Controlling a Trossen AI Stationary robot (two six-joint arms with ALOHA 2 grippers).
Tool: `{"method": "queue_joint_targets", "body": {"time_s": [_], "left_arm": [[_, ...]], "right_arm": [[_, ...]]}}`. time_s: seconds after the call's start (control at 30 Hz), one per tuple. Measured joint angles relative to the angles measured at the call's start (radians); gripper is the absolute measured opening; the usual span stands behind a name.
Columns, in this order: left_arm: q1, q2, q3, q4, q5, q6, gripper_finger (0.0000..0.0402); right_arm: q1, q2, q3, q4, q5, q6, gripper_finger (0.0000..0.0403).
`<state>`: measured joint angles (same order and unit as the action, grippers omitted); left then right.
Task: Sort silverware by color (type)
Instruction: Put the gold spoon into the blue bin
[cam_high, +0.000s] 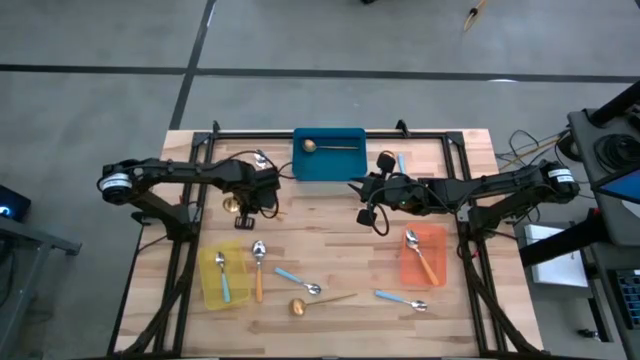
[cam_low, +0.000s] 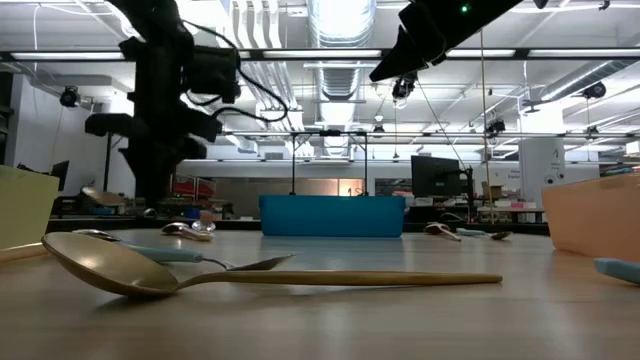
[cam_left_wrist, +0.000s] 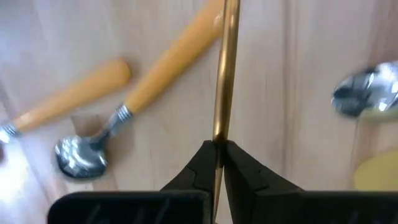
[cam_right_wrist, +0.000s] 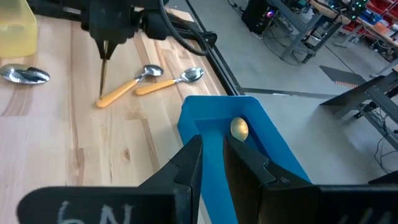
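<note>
My left gripper (cam_high: 262, 192) is over the far left of the table, shut on a gold spoon (cam_left_wrist: 225, 74). Two orange-handled spoons (cam_left_wrist: 149, 81) lie on the wood below it. My right gripper (cam_right_wrist: 212, 152) hovers narrowly open over the blue bin (cam_high: 328, 153), which holds a gold spoon (cam_right_wrist: 239, 129). The yellow bin (cam_high: 222, 277) holds a blue-handled spoon, and the orange bin (cam_high: 423, 255) holds an orange-handled one. Loose near the front lie an orange-handled spoon (cam_high: 258, 268), a gold one (cam_high: 320, 301) and two blue-handled ones (cam_high: 298, 282) (cam_high: 402, 299). My left gripper pinches the gold spoon's thin handle (cam_left_wrist: 217, 142) between its two fingers, coming from above and pointing down. The handle runs on past the fingertips, hanging steeply toward the table (cam_right_wrist: 102, 74). Its lower end is close beside an orange handle; whether it touches the wood I cannot tell.
Another blue-handled spoon (cam_high: 400, 162) lies to the right of the blue bin, near the far edge. A black frame rail runs along the table's far edge and sides. Bare wood lies in the middle between the bins.
</note>
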<state>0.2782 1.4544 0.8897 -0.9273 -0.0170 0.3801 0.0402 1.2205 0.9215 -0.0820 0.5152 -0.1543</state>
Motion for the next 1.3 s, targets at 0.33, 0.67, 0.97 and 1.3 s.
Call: {"method": "queue_joint_targets", "body": {"time_s": [0.33, 0.67, 0.97, 1.3], "left_arm": [[-0.023, 0.000, 0.175, 0.005, 0.000, 0.052, 0.0000], [-0.011, 0.034, 0.380, 0.091, -0.053, 0.222, 0.0000], [0.048, 0.180, 0.579, 0.123, -0.054, 0.403, 0.0000], [0.131, 0.432, 0.804, 0.068, -0.053, 0.572, 0.0000]], "right_arm": [[0.000, -0.032, -0.001, -0.097, 0.006, 0.036, 0.0056], [0.001, -0.140, -0.037, -0.137, 0.007, 0.105, 0.0056], [-0.002, -0.234, -0.118, -0.071, 0.003, 0.075, 0.0056], [-0.002, -0.270, -0.144, -0.054, 0.001, 0.064, 0.0056]]}}
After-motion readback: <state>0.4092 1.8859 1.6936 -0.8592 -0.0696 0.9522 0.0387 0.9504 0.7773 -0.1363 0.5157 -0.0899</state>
